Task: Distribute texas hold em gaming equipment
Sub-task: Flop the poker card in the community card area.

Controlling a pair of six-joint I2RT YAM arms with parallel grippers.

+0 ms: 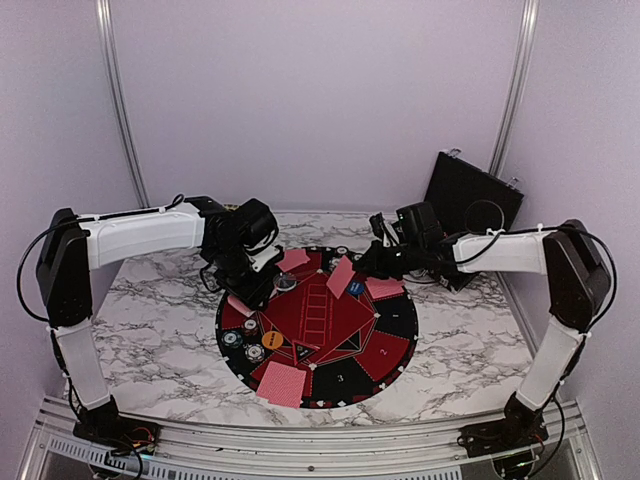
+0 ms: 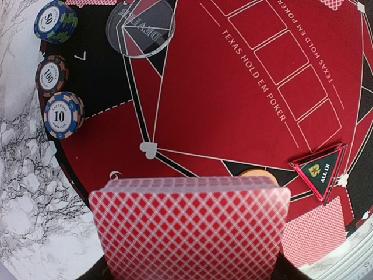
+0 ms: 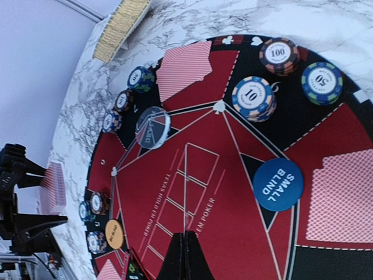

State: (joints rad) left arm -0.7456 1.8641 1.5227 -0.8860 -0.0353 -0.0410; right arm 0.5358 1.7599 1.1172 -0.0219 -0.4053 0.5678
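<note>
Cards (image 2: 189, 233) clamped in left gripper (image 1: 248, 288) — above mat (image 2: 233, 116).

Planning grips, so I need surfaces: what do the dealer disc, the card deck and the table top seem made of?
Dealer disc: clear glossy plastic, likely acrylic; mat lines show through.
Card deck: thin coated card or plastic; layered edges show along its top.
Table top: white, grey-veined marble look; stone or printed laminate, cannot tell.
</note>
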